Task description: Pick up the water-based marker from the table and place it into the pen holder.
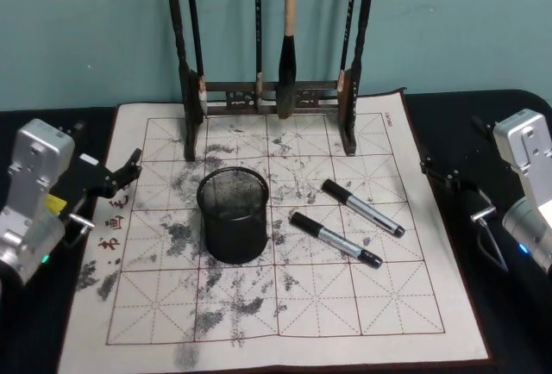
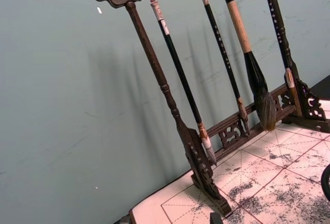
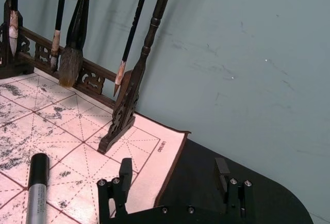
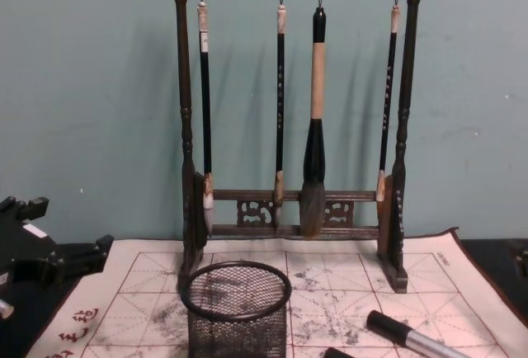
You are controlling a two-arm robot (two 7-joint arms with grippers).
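Two black-and-silver water-based markers lie on the cream cloth, one [image 1: 362,208] farther back and one [image 1: 335,239] nearer, both just right of the pen holder [image 1: 233,215]. This black mesh cup stands upright and empty near the cloth's middle; in the chest view it [image 4: 236,308] stands low at the centre. My left gripper [image 1: 126,171] hovers open at the cloth's left edge. My right gripper [image 1: 438,172] hangs open over the black table [image 1: 492,124] beside the cloth's right edge. In the right wrist view its fingers [image 3: 125,175] are spread, with one marker [image 3: 36,193] off to the side.
A tall dark wooden rack [image 1: 272,46] with several hanging brushes stands at the back of the ink-stained cloth [image 1: 345,322], close behind the cup. A teal wall rises right behind it. Black tabletop borders the cloth on both sides.
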